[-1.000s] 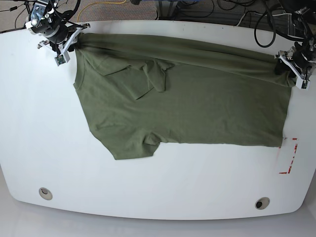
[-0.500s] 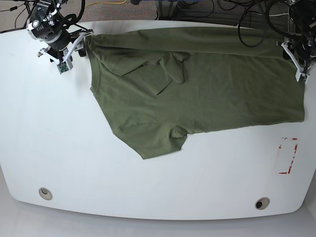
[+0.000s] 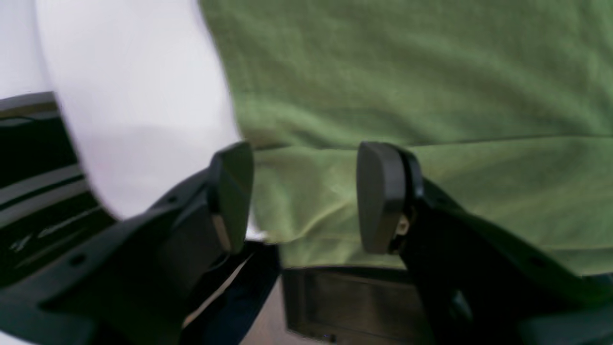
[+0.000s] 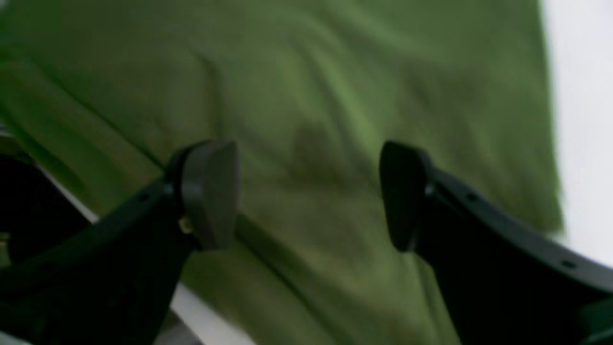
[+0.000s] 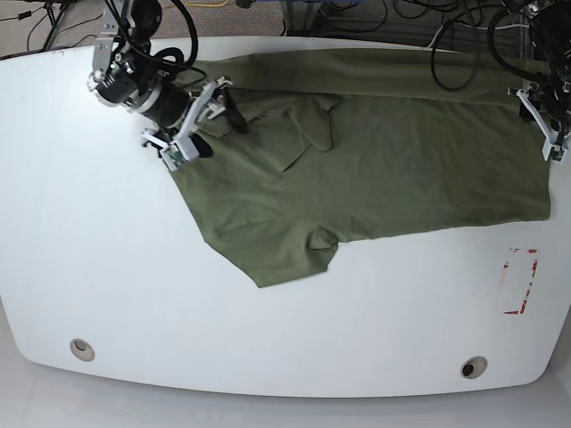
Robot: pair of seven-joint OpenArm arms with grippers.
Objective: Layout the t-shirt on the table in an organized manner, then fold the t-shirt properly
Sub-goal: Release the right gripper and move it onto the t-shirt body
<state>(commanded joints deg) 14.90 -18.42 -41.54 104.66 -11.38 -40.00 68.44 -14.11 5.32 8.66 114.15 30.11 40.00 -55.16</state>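
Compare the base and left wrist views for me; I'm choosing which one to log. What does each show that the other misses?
Base only: the whole t-shirt spread across the table, a sleeve folded at its near edge, the red tape, two grommets, and the right gripper over the shirt's hem end.

Left wrist only: the left gripper close up, jaws apart, with a folded shirt edge between the pads, not pinched.

Both: green shirt fabric on the white table, and the left gripper at the shirt's edge.
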